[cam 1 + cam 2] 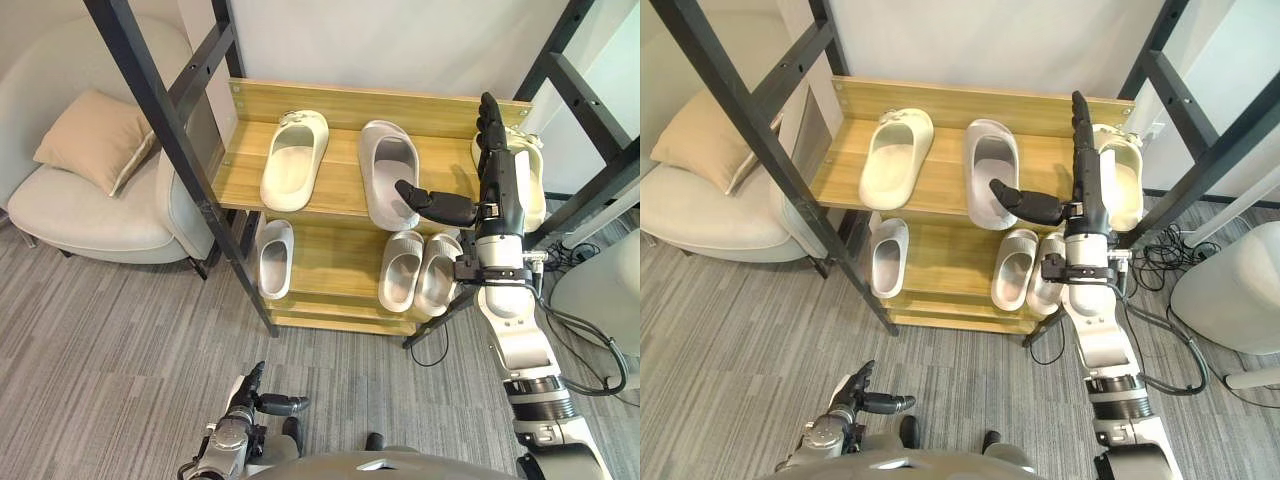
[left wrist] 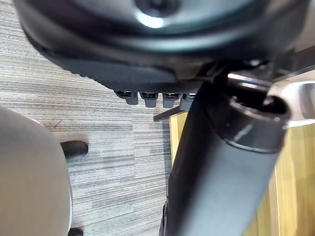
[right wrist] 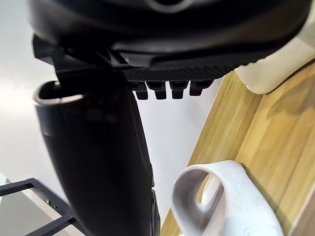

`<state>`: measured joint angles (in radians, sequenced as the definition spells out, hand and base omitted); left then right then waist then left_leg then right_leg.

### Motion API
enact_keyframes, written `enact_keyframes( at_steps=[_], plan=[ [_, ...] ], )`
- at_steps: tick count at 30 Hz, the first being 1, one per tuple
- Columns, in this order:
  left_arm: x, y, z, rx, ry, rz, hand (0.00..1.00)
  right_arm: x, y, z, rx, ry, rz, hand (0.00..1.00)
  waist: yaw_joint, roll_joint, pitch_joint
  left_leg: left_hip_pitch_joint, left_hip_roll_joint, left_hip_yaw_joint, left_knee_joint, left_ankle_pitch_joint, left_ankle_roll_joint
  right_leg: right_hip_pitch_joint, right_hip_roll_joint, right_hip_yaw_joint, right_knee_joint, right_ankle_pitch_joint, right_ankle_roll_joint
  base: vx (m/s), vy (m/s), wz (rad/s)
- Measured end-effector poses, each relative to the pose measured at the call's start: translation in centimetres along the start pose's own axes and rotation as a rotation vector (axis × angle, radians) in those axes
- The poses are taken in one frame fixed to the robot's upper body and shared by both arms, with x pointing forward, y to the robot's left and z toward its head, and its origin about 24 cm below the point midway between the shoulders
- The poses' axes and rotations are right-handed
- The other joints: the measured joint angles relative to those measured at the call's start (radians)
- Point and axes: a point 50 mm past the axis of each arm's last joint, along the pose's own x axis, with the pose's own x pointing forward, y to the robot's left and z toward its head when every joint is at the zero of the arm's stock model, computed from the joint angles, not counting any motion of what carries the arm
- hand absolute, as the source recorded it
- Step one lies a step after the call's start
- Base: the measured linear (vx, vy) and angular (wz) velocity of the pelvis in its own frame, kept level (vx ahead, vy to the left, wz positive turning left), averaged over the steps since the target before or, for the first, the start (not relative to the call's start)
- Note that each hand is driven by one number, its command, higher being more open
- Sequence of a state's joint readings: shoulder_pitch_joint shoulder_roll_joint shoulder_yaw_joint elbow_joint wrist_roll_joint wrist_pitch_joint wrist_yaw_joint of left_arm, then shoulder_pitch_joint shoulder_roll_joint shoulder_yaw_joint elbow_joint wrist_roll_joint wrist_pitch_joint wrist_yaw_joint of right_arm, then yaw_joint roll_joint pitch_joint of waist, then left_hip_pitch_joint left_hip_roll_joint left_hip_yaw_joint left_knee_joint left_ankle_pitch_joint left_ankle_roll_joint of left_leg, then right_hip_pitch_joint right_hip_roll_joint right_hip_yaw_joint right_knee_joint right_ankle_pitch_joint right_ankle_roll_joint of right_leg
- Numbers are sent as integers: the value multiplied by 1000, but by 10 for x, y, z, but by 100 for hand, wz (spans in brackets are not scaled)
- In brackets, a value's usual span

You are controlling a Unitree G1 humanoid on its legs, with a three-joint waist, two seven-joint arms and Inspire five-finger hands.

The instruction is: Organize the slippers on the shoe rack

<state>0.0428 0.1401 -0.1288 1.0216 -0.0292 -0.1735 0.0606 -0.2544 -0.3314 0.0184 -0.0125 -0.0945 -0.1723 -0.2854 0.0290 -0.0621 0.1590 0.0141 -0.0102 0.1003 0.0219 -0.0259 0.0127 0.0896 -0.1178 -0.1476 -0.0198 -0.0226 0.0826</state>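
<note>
We are holding the right hand [image 1: 497, 200] over the shoe rack [image 1: 345, 105] top shelf, fingers straight, thumb spread, between the grey slipper [image 1: 385, 160] and the cream slipper [image 1: 533, 195].

A cream armchair [image 1: 80, 210] stands at the left on the grey striped carpet floor [image 1: 120, 350]. A beige cushion [image 1: 95, 135] lies tilted against its backrest. A black metal frame beam [image 1: 150, 100] slants just beside the armchair. A white wall [image 1: 380, 40] closes the back. A pale rounded seat [image 1: 600, 290] sits far right.
</note>
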Motion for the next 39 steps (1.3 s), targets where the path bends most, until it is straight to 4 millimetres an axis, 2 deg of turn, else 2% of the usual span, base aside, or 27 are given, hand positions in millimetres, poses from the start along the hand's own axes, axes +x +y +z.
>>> enact_keyframes(
  at_steps=[6, 12, 18, 22, 28, 39],
  plan=[
    [1, 1, 4, 0, -19, 0, 100, 17, -5, 11, -67, -58, -9, 100, 1, -1, 21, 0, 2, -2, -2, 0, 0, -3, 0, 3, 6, 0, 0, 0, 0, 0],
    [0, 0, 7, -2, -30, -1, 100, 46, -17, 39, -106, -178, -57, 100, 1, 3, 31, 0, 2, -2, -6, -1, 0, -7, 0, 6, 12, 0, 0, 0, 0, 0],
    [1, 0, 8, -4, -34, -2, 100, 64, -19, 48, -158, -208, -69, 100, 3, 4, 32, 0, 2, -5, -8, -1, 0, -7, 0, 6, 12, 0, 0, 0, 0, 0],
    [0, 0, 7, -5, -34, -2, 100, 70, -19, 44, -210, -193, -65, 100, 4, 4, 32, 0, 1, -6, -11, 0, 0, -8, 0, 4, 9, 2, -3, 0, 0, 0],
    [0, 0, 8, -15, -37, 0, 100, 71, -18, 14, -256, -46, -41, 100, 10, 4, 36, -3, -1, -9, -15, 2, 4, -5, 0, -1, -2, 11, -5, 0, 0, 0],
    [0, 1, 10, -25, -47, 1, 100, 70, -16, 5, -300, -7, 5, 100, 9, 5, 51, -3, -6, -20, -20, 11, 17, -3, -3, -9, -5, 35, -7, -3, 4, 3]
  ],
)
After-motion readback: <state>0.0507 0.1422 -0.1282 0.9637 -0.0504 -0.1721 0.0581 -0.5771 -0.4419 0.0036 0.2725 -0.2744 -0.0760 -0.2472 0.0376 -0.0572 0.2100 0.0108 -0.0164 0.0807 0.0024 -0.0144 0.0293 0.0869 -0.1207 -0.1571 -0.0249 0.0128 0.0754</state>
